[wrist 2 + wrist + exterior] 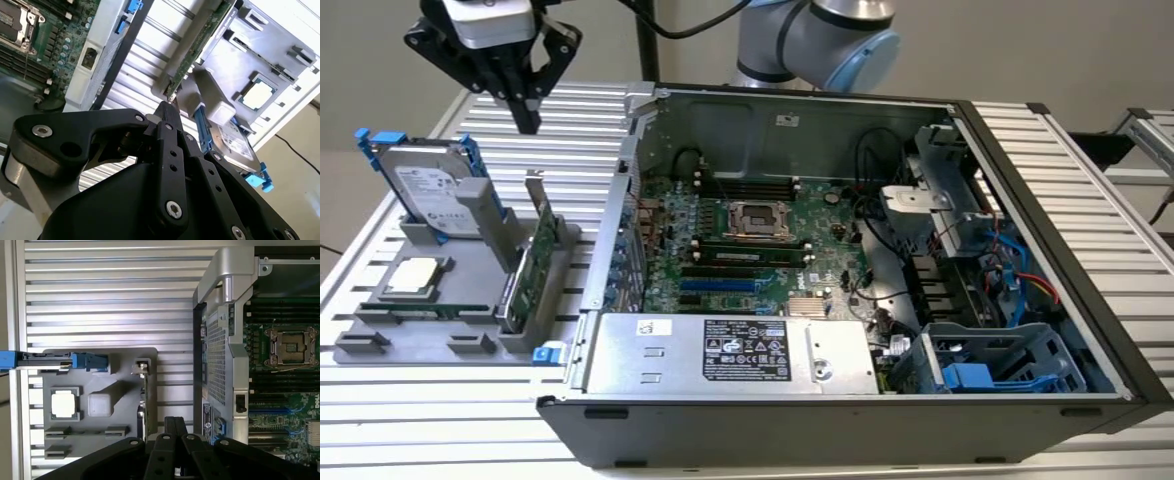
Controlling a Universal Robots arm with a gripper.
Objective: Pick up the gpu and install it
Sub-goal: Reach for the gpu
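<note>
Well above the grey parts holder [414, 345] on the slatted tabletop [440, 420], the robot's black hand [527, 122] hangs with its fingers pressed together, gripping nothing. The gpu [523, 285] stands on edge in a slot of the holder, apart from the hand and just beside the open computer case [854, 430], on the exterior view's left. A hard drive [427, 185] with blue rails stands upright in the holder, and a processor chip [414, 275] lies flat nearby.
</note>
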